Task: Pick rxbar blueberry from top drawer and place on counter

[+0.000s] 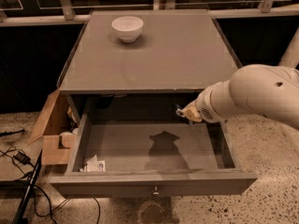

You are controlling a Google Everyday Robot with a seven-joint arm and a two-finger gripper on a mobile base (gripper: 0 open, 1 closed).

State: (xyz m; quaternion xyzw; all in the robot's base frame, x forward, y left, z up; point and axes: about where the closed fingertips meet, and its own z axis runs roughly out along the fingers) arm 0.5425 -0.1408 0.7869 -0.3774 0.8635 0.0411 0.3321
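Note:
The top drawer (154, 181) stands pulled out below the counter (154, 55). Its grey floor shows only a dark shadow near the middle. My gripper (183, 112) hangs over the drawer's back right part, just under the counter's front edge, at the end of the thick white arm (252, 94) that comes in from the right. The arm's wrist hides only the base of the gripper. The rxbar blueberry is in view, held in my shut gripper.
A white bowl (127, 28) sits at the counter's back left. A crumpled white paper scrap (96, 164) lies in the drawer's front left corner. An open cardboard box (53, 134) and black cables (23, 190) are on the floor to the left.

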